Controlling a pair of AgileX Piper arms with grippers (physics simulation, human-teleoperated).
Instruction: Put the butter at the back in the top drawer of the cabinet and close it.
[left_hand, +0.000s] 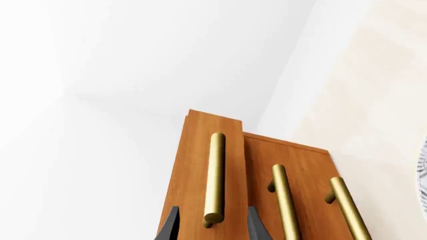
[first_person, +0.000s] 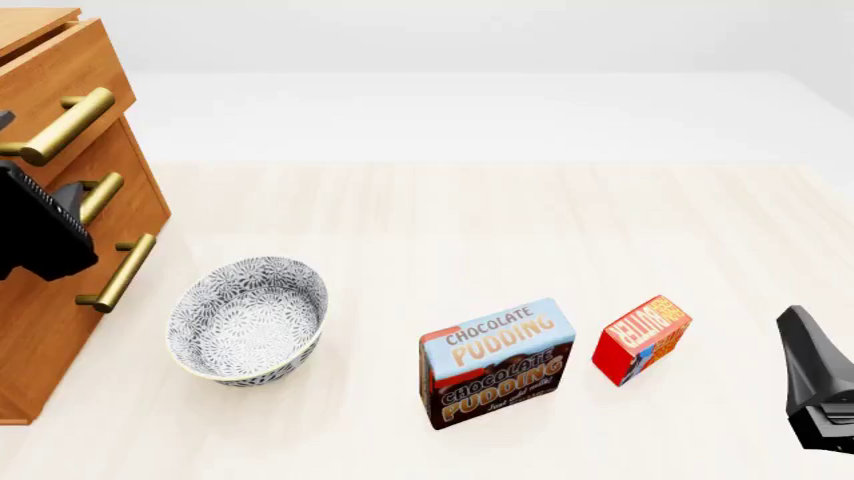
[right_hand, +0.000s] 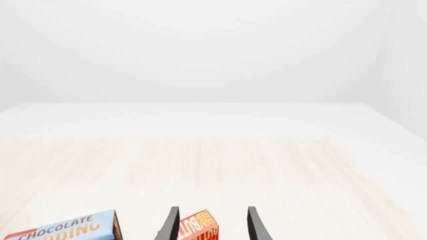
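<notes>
Nearest us, our right gripper (right_hand: 211, 225) hangs spread to the right of the butter (first_person: 641, 338), which stands on the table (first_person: 534, 220) beside the pudding box (first_person: 497, 362), ungripped. Further off, the bowl (first_person: 247, 318) sits before the cabinet (first_person: 54, 330). There our left gripper (left_hand: 212, 227) straddles the handle (left_hand: 215, 177) of the top drawer (first_person: 60, 70), fingers apart; it looks slightly drawn out, though we cannot be sure. Next: close on that handle and pull.

cabinet (first_person: 60, 215): cut off at left edge | right gripper (right_hand: 211, 225): only 2 fingertips show | butter (right_hand: 199, 227): lower part cropped
</notes>
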